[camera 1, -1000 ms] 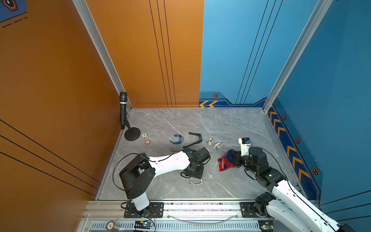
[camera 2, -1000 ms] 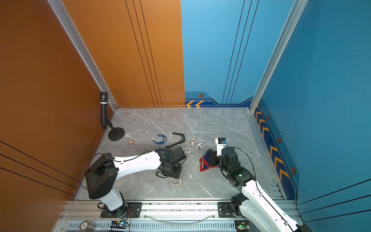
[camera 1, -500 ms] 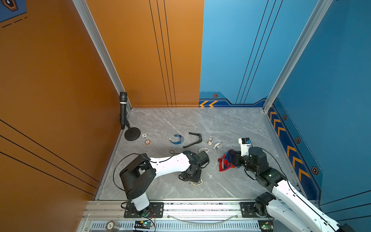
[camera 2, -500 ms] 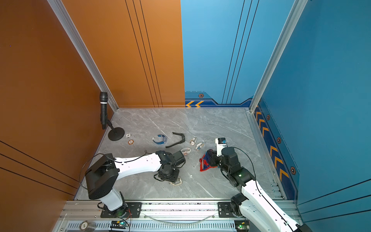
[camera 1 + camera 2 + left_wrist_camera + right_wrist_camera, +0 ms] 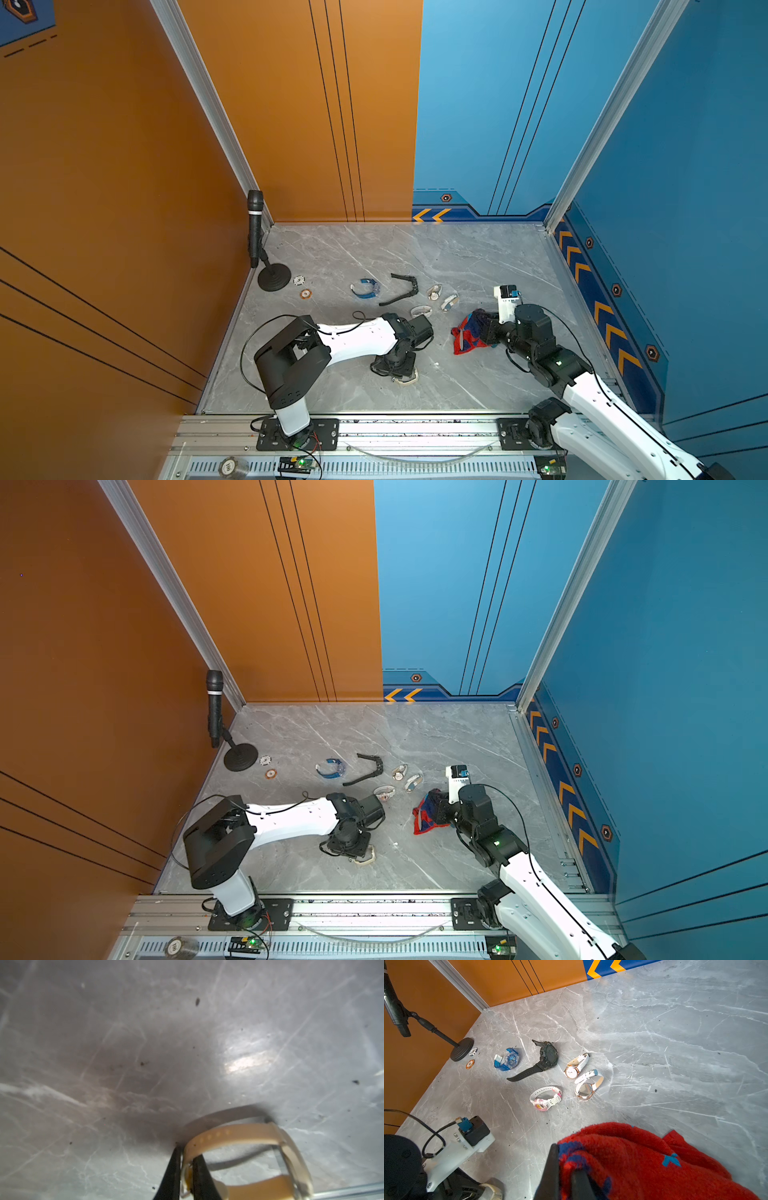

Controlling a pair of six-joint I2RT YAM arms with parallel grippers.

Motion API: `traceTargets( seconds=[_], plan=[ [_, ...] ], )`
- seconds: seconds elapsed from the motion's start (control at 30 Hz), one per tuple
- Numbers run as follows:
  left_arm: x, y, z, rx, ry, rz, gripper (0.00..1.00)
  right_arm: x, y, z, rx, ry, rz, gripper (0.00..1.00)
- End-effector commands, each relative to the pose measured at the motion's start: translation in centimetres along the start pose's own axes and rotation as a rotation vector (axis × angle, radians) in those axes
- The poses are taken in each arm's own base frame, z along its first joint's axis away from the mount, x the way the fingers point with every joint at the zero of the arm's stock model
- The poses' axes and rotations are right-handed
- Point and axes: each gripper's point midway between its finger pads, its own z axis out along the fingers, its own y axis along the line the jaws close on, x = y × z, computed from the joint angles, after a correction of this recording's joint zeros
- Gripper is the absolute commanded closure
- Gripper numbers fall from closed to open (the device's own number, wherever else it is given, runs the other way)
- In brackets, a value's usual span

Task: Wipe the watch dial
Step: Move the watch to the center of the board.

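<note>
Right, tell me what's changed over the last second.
The left gripper came down onto the beige watch, and its jaws, open before, shut on the strap. The right gripper stayed clamped on the red cloth. The black watch and the microphone stand did not move.

My L gripper (image 5: 187,1155) points down, jaws pinched on watch strap (image 5: 228,1135). R gripper (image 5: 565,1162) raised, fwd, clamped on cloth (image 5: 643,1163).
</note>
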Motion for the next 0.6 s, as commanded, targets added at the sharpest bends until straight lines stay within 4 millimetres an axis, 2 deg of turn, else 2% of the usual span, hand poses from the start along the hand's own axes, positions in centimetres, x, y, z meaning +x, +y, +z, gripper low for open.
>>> traceTargets(
  seconds=[0.0,0.2,0.37,0.57],
  plan=[
    [-1.5,0.9,-0.5,-0.063,-0.031,0.043,0.93,-0.4,-0.1,0.0,0.002,-0.023,0.016,1.00],
    [-4.9,0.4,-2.6,-0.119,-0.119,0.200,0.96,-0.6,-0.3,-0.3,0.014,-0.031,0.012,1.00],
    [-8.3,-0.7,-4.5,-0.195,-0.211,0.431,0.98,-0.7,-0.6,-0.4,0.026,-0.038,0.014,1.00],
    [-9.9,-2.6,-3.1,-0.207,-0.157,0.687,0.98,-1.0,-0.7,-0.8,0.037,-0.048,0.014,1.00]
  ],
)
